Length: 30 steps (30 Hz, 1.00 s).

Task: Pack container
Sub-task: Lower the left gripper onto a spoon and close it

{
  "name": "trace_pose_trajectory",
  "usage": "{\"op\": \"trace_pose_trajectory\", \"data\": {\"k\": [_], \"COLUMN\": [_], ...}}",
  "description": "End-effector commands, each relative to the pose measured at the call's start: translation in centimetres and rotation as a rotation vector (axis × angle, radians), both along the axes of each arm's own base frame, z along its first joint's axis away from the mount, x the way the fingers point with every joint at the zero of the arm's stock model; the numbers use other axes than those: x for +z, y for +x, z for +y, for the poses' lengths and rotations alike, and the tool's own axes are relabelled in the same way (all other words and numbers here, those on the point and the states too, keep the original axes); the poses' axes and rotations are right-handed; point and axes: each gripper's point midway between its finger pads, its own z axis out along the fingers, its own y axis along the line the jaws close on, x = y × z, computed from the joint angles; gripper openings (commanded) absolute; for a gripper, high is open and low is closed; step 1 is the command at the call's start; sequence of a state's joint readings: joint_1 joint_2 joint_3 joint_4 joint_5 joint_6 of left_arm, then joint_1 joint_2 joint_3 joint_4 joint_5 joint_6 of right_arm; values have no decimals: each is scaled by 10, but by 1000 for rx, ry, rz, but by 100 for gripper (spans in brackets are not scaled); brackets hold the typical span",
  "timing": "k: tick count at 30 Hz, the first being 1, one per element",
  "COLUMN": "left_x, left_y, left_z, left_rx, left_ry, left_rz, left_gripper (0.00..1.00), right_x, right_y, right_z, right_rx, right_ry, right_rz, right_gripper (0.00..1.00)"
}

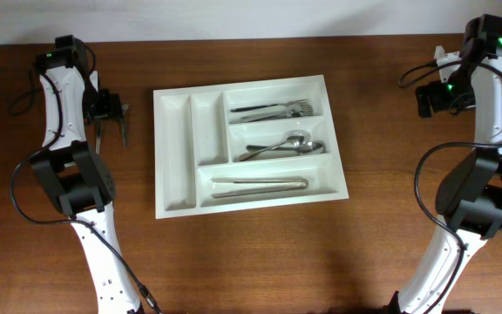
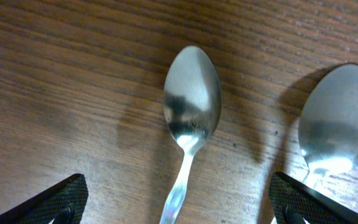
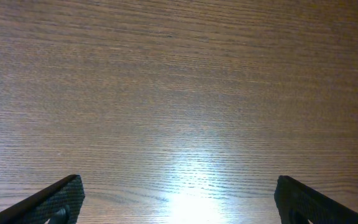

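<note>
the white container point(image 1: 174, 131) lies flat in the middle of the wooden table point(image 1: 251, 262), well apart from both arms. seen from overhead, its three long compartments hold forks point(image 1: 277, 110) at the top, packed spoons point(image 1: 286, 145) in the middle and tongs point(image 1: 260, 185) at the bottom. the left gripper point(image 1: 112, 131) hovers left of the container, jaws spread wide and holding nothing, above a centre spoon point(image 2: 191, 112) and a side spoon point(image 2: 340, 124) lying on the wood. the right gripper point(image 3: 179, 199) is wide open over plain wood.
</note>
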<state>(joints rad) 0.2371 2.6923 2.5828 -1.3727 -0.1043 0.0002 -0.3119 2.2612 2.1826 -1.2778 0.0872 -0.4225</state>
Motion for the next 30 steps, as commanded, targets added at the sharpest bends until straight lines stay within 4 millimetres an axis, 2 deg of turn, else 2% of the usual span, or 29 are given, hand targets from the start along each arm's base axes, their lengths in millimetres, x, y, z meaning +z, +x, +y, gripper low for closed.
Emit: {"op": "trace_pose_trajectory", "data": {"k": [1,10,19,20,22,24,28,30], "left_x": [-5,-31,-31,-31,-31,-31,-31,-31], "left_y": [1,-5,-7,-7,-7,-7,-7,-7], "left_z": [2,1,11,11,11,11,11,11], "left_rx": [-13,-13,-12,-13,-13,-13,-13,-13], "left_ry": [-2,-13,47,48,47,47,47,47], "left_rz": [1,52,67,66,66,67,66,67], "left_gripper": [95,95,93,89,74,65,57,48], "right_x": [17,17,17,17,17,17,17,17], "right_y": [1,1,1,2,1,1,1,1], "right_z": [-1,-1,-1,-1,-1,-1,-1,-1], "right_rx": [-2,-2,-2,-2,-2,-2,-2,-2], "right_ry": [-4,-5,-5,-4,-5,-5,-5,-5], "right_rz": [-41,-41,-41,-42,-41,-41,-41,-41], "right_gripper": [99,99,99,99,98,99,99,99]}}
